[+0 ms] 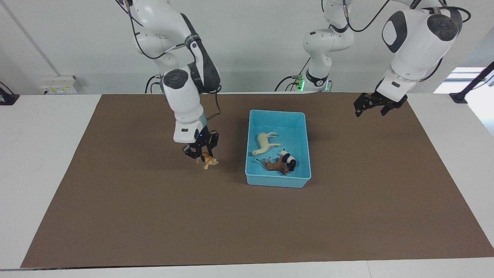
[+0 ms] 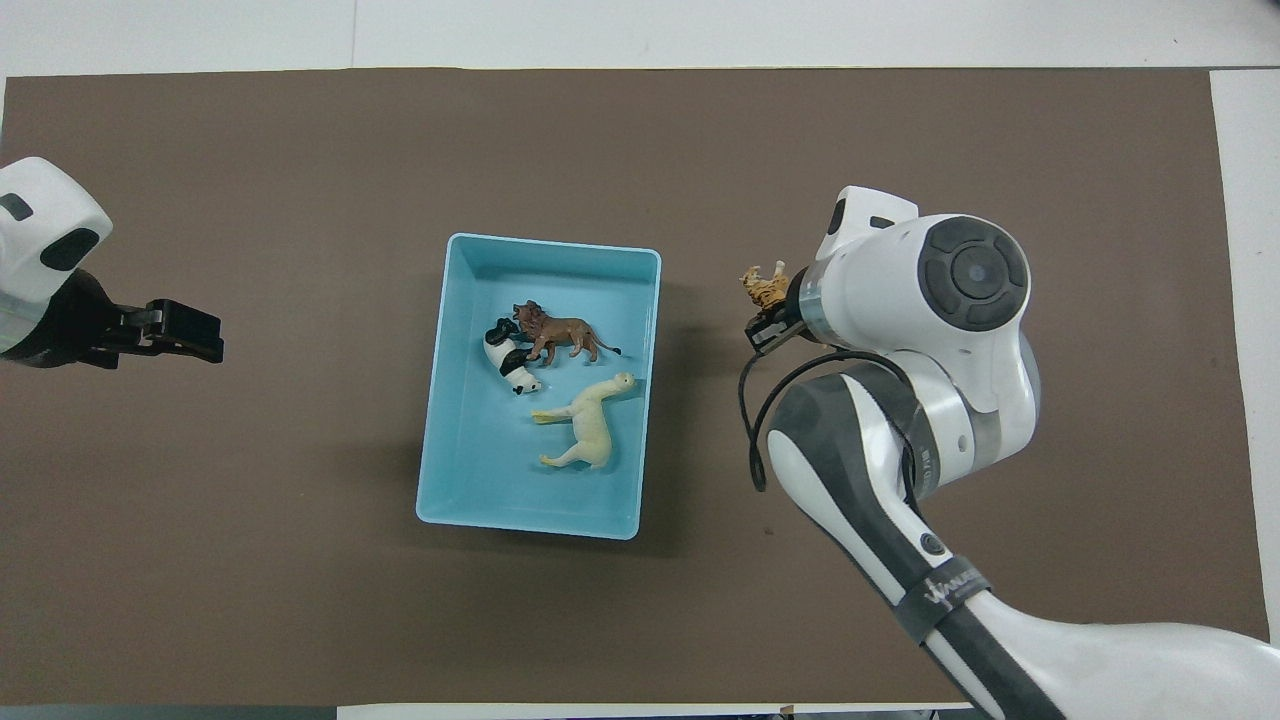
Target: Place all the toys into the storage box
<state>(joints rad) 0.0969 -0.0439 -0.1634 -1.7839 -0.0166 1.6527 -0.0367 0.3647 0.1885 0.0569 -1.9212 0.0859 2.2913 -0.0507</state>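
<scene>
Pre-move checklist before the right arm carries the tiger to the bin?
1. Tiger at the right gripper: ok.
2. Grip closed and secure: closed, ok, the fingers are closed on the tiger; secure, cannot tell.
3. Tiger lifted off the brown mat: ok.
4. Storage box has free floor for the drop: ok, bare toward the robots' end.
5. Other toys already binned: ok; horse, panda and lion lie inside.
6. Left gripper out of the path: ok, it waits over the mat's left-arm end.
</scene>
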